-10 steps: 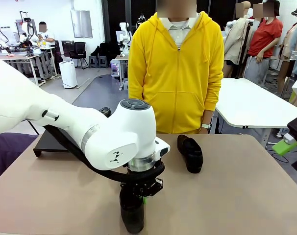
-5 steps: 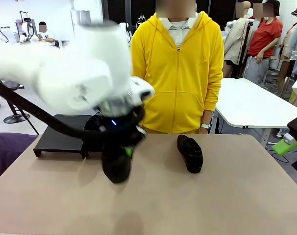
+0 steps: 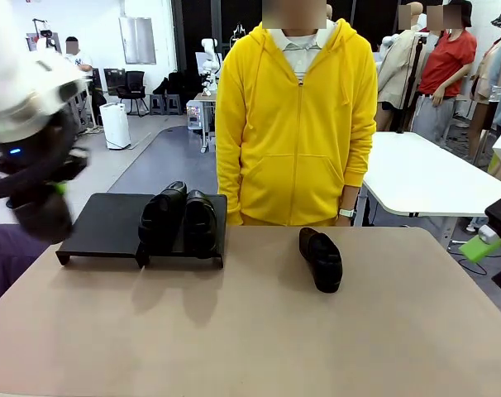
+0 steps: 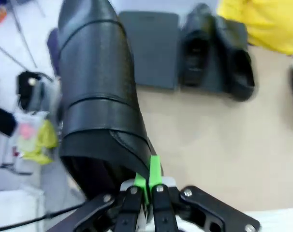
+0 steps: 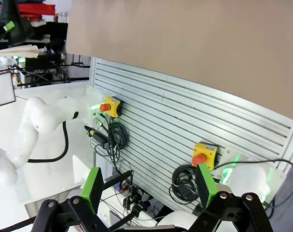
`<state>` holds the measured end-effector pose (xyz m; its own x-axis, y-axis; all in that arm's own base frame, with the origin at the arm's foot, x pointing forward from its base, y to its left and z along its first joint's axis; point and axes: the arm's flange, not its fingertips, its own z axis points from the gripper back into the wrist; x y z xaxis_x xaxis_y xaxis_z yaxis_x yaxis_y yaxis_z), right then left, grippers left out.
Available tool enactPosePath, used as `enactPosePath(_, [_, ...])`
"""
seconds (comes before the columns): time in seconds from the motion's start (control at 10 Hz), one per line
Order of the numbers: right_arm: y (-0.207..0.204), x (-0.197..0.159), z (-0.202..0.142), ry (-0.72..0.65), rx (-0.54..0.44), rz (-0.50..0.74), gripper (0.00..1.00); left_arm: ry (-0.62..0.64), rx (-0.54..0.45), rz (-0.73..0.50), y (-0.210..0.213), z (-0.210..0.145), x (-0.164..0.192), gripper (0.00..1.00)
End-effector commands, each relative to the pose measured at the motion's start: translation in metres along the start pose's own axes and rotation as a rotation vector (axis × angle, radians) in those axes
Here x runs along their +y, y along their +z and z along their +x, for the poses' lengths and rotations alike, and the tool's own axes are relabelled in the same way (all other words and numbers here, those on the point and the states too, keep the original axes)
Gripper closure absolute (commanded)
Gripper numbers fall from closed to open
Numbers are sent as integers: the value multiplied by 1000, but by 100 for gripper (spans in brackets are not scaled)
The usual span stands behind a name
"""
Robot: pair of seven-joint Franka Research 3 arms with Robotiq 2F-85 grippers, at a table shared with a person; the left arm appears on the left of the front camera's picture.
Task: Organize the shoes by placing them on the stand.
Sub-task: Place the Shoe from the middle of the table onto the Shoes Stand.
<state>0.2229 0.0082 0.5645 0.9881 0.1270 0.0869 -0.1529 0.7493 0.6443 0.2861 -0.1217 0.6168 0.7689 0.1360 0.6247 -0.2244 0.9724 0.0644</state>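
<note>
Left wrist view: what has the left pincer (image 4: 149,175) got?
— A black held shoe (image 4: 98,92). The green pads are pressed together on the thin leather rim of its opening, and the toe points away from the camera.

Where is that against the stand (image 3: 108,225)?
— In the front view the pincer and its shoe are a dark blur in the air just past the stand's left end, higher than the platforms and touching neither.

And the stand itself?
— It sits at the far left of the worktop (image 3: 250,331). The left platform is bare. On the right platform a pair of shoes (image 3: 181,219) lies side by side, touching.

The other one?
— A lone shoe (image 3: 321,260) lies flat on the worktop, well to the right of the stand.

The right pincer (image 5: 149,186)?
— Its fingers stand wide apart with nothing between them. It is well off to the stand's right.

Anyone nearby?
— A person (image 3: 296,124) in a yellow hoodie stands just behind the stand's right end.
</note>
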Motion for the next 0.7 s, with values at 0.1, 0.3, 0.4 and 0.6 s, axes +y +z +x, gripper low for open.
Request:
enactPosePath(0.1, [4,1,1,8,2,0,0,64,67,-14,-31,-13,62,100])
enactPosePath(0.3, [4,1,1,8,2,0,0,51,54,46,-33,-11,51,100])
enactPosePath(0.4, [4,1,1,8,2,0,0,51,54,46,-33,-11,51,100])
enactPosePath(0.6, [4,1,1,8,2,0,0,51,54,46,-33,-11,51,100])
